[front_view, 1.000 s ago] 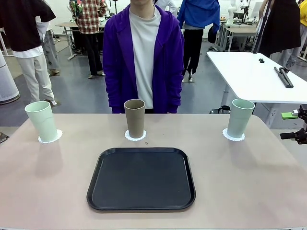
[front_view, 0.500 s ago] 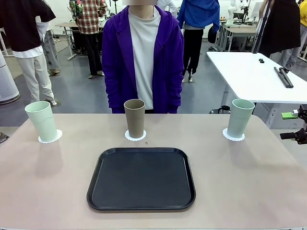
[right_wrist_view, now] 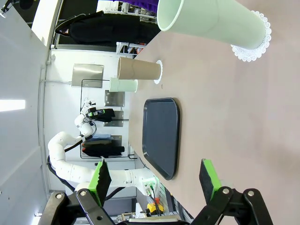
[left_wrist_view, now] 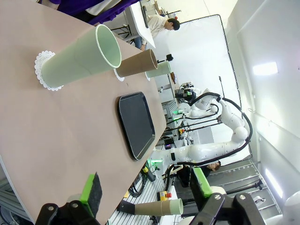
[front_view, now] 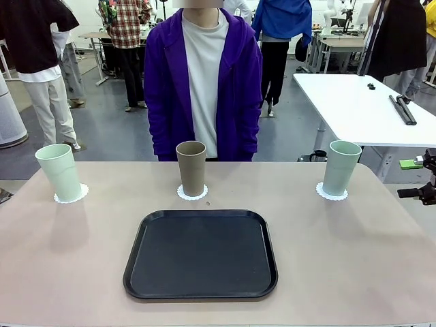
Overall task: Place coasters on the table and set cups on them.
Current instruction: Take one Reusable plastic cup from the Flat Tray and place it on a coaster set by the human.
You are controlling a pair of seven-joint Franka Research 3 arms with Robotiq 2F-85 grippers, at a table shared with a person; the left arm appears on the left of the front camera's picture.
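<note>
Cups (front_view: 191, 167) stand upright on coasters (front_view: 193, 194) along the table's (front_view: 340, 259) far edge. A black tray (front_view: 201, 253) lies just before the middle one. Left gripper (left_wrist_view: 145, 190) and right gripper (right_wrist_view: 154, 180) both gape, holding nothing.

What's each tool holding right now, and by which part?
Nothing. Left tool and right tool are both open with nothing between the pads; all three cups stand on coasters, untouched.
</note>
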